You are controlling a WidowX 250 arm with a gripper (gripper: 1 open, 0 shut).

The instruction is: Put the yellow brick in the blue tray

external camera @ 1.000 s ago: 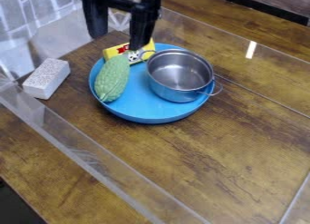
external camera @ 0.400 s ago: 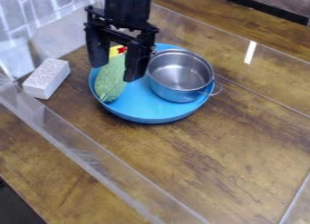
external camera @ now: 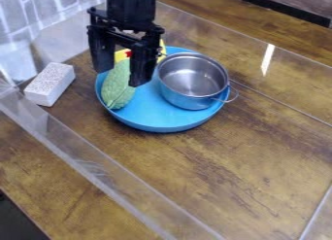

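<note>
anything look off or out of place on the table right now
Nothing is spilled or broken. The blue tray is crowded: the steel pot and the green vegetable sit in it, and the yellow brick is at its far rim, mostly hidden behind the open tool. The grey block lies apart, left.

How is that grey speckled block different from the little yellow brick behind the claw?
The grey speckled block is pale; the yellow brick is bright. The grey block lies on the wooden table, apart from the blue tray; the yellow brick sits at the tray's far edge, mostly hidden by the open gripper.
</note>
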